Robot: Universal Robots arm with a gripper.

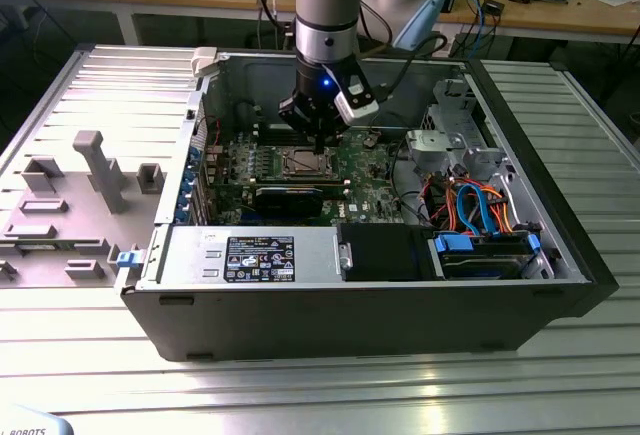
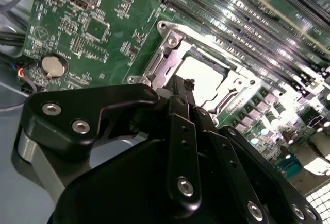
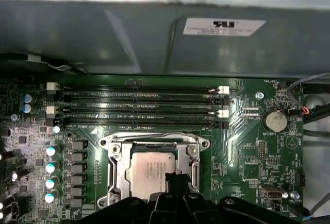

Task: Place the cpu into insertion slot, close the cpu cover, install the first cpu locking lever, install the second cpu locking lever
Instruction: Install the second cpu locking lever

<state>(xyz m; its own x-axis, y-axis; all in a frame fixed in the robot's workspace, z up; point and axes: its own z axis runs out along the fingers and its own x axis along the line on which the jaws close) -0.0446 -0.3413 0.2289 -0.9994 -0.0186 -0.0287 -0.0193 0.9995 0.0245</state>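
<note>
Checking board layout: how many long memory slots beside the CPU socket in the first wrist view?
4. Long black memory slots lie parallel between the grey case wall and the silver socket frame: nearest the wall, then. None hidden.

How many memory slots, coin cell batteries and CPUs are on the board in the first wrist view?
memory slots: 4
coin cell battery: 1
cpu: 1
Total: 6
</note>
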